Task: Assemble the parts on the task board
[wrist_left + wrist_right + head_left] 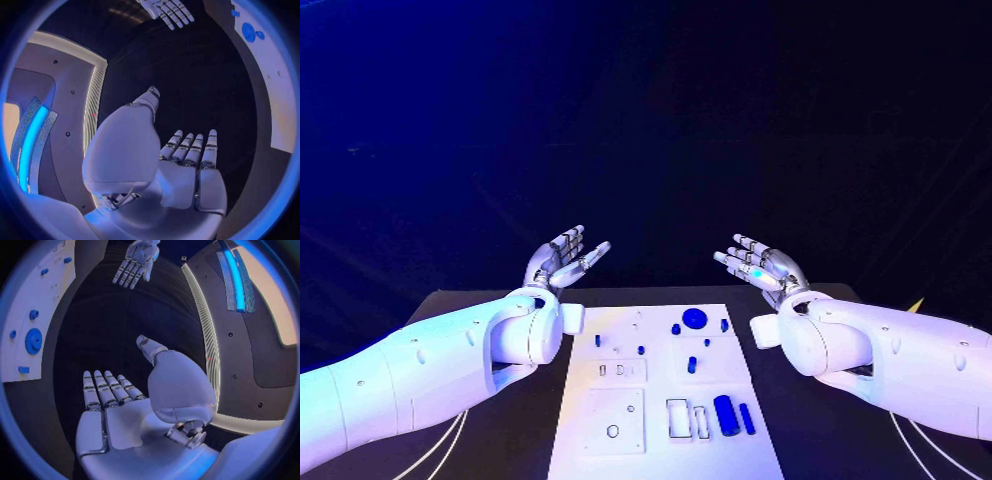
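You see both hands raised above the far end of the table, palms turned up and inward, fingers spread and holding nothing: the left hand (565,256) and the right hand (762,268) hover either side of the task board (733,440), well apart from it. This reads as a ready pose before any part is picked; no assembly step looks begun. The task board is a flat white plate lying lengthwise in the middle of the black table (805,440), matte, with shallow recesses and outlined slots. Loose blue parts lie on it: a round toothed disc, probably a gear (694,318), near the far end, a small blue peg (692,364) mid-board, and a longer rounded blue bar (727,410) beside a thinner one near the close end. The hands are silvery, segmented metal with smooth white forearm shells. From the right wrist view the gear (33,340) shows a ridged rim.
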You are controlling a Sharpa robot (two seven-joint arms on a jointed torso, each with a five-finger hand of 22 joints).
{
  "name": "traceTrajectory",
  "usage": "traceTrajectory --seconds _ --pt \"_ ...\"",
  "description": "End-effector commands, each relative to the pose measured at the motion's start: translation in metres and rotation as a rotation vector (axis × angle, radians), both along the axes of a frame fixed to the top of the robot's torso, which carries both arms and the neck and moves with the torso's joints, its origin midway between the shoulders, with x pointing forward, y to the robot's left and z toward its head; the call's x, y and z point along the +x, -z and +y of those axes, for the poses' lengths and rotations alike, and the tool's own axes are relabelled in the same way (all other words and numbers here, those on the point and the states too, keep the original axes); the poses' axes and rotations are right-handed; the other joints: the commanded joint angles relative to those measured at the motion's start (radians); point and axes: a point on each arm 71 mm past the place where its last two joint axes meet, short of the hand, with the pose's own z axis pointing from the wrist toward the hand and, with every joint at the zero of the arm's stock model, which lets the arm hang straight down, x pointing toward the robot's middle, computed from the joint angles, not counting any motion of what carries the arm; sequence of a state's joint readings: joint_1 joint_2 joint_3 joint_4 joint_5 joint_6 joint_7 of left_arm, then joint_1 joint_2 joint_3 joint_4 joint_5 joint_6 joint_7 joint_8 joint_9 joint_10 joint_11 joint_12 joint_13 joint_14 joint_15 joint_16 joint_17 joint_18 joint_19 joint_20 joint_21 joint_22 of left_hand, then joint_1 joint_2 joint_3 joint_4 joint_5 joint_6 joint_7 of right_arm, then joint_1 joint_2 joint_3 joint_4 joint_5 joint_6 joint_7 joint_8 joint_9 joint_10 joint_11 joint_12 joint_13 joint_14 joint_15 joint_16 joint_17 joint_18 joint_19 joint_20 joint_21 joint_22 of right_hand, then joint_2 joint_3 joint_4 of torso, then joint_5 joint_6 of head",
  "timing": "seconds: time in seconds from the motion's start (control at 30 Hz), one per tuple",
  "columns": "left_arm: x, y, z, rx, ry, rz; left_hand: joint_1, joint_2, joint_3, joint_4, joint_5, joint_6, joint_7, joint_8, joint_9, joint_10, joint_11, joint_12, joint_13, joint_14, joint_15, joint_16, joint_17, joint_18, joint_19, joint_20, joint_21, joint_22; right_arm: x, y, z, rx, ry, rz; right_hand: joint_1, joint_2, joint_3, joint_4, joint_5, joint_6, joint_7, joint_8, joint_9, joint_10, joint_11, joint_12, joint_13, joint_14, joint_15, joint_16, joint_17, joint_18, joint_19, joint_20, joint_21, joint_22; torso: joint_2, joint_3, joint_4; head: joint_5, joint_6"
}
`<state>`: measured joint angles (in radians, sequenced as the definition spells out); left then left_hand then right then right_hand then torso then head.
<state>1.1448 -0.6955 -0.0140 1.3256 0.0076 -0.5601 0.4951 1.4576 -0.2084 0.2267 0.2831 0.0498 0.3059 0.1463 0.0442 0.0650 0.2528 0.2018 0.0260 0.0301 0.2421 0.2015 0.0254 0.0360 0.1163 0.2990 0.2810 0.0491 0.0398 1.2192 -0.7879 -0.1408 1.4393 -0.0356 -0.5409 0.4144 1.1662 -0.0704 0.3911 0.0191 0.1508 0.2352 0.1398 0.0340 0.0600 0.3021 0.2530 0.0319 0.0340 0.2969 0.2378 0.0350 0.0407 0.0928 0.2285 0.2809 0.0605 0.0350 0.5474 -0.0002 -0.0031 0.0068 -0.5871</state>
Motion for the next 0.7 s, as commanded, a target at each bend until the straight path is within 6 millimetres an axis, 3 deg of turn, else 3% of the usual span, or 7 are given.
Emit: traceTrajectory --seconds 0.03,0.2,0.23,0.33,0.37,0.43,0.7 --pt "0.003 -0.003 -0.007 -0.05 0.105 -0.007 0.056 0.0 0.01 0.014 0.008 0.031 0.101 0.009 0.006 0.029 0.008 0.008 0.004 0.034 0.007 0.012 0.006 0.029 0.023 0.008 0.009 0.004 0.001 0.0 0.007 0.002 -0.163 0.037 0.063 -0.001 0.029 -0.016 0.007 0.089 0.157 0.024 0.02 0.106 0.015 0.015 0.009 0.13 0.011 0.031 0.02 0.017 0.053 0.012 0.025 0.01 0.0 0.0 -0.0001 0.0 0.0" --pt "0.004 -0.003 -0.007 -0.051 0.107 -0.008 0.053 0.034 0.043 0.011 0.005 0.117 0.12 0.034 0.024 0.149 0.03 0.022 0.013 0.194 0.018 0.048 0.032 0.028 0.114 0.01 0.04 0.018 0.004 -0.002 0.005 -0.009 -0.189 0.043 0.103 -0.008 0.052 -0.05 0.002 0.235 0.152 0.066 0.053 0.31 0.004 0.037 0.021 0.322 -0.005 0.073 0.047 0.033 0.166 0.011 0.068 0.023 0.0 0.0 -0.0001 0.0 0.0" --pt "-0.003 -0.007 0.005 -0.051 0.109 -0.009 0.052 0.045 0.053 0.01 0.004 0.146 0.125 0.043 0.03 0.207 0.036 0.031 0.018 0.261 0.023 0.067 0.044 0.024 0.171 0.011 0.059 0.027 0.007 -0.01 -0.001 -0.226 -0.225 -0.083 0.105 -0.009 0.053 -0.052 0.001 0.25 0.152 0.069 0.055 0.324 0.002 0.036 0.021 0.335 -0.007 0.075 0.048 0.035 0.175 0.011 0.071 0.023 0.016 -0.0034 -0.0021 -0.009 -0.03" --pt "-0.004 -0.008 0.008 -0.049 0.11 -0.012 0.052 0.063 0.078 0.003 0.003 0.268 0.127 0.081 0.055 0.416 0.042 0.068 0.033 0.465 0.018 0.124 0.08 0.026 0.352 0.009 0.121 0.054 0.008 -0.015 -0.001 -0.308 -0.241 -0.144 0.122 -0.017 0.061 -0.066 -0.005 0.357 0.143 0.101 0.078 0.45 -0.011 0.047 0.027 0.446 -0.022 0.097 0.062 0.051 0.282 0.01 0.108 0.034 0.023 -0.0039 -0.0016 -0.014 -0.032" --pt "-0.004 -0.008 0.008 -0.049 0.113 -0.012 0.054 0.068 0.091 -0.003 0.003 0.355 0.124 0.109 0.073 0.548 0.034 0.09 0.04 0.536 0.005 0.153 0.098 0.038 0.396 0.009 0.145 0.061 0.009 -0.017 -0.001 -0.337 -0.248 -0.164 0.13 -0.02 0.067 -0.072 -0.004 0.416 0.136 0.119 0.089 0.503 -0.018 0.049 0.029 0.498 -0.029 0.106 0.068 0.058 0.333 0.009 0.123 0.037 0.026 -0.0042 -0.0008 -0.015 -0.032" --pt "-0.004 -0.008 0.009 -0.049 0.12 -0.01 0.051 0.072 0.109 -0.01 0.003 0.467 0.114 0.149 0.096 0.611 0.018 0.099 0.039 0.596 -0.016 0.179 0.12 0.058 0.453 0.007 0.178 0.072 0.01 -0.02 -0.001 -0.38 -0.258 -0.19 0.136 -0.025 0.077 -0.077 0.002 0.494 0.13 0.14 0.104 0.569 -0.027 0.051 0.031 0.546 -0.041 0.117 0.073 0.071 0.442 0.009 0.159 0.047 0.03 -0.0046 0.0011 -0.015 -0.032" --pt "-0.007 -0.012 0.006 -0.043 0.162 -0.015 0.043 0.064 0.151 -0.027 0.003 0.521 0.09 0.178 0.104 0.705 -0.01 0.094 0.038 0.678 -0.044 0.21 0.166 0.069 0.53 -0.007 0.225 0.085 0.014 -0.029 -0.001 -0.532 -0.304 -0.264 0.137 -0.056 0.113 -0.084 0.026 0.599 0.114 0.163 0.112 0.649 -0.049 0.038 0.03 0.655 -0.071 0.151 0.086 0.091 0.536 0.001 0.191 0.048 0.046 -0.005 0.0104 -0.022 -0.034"
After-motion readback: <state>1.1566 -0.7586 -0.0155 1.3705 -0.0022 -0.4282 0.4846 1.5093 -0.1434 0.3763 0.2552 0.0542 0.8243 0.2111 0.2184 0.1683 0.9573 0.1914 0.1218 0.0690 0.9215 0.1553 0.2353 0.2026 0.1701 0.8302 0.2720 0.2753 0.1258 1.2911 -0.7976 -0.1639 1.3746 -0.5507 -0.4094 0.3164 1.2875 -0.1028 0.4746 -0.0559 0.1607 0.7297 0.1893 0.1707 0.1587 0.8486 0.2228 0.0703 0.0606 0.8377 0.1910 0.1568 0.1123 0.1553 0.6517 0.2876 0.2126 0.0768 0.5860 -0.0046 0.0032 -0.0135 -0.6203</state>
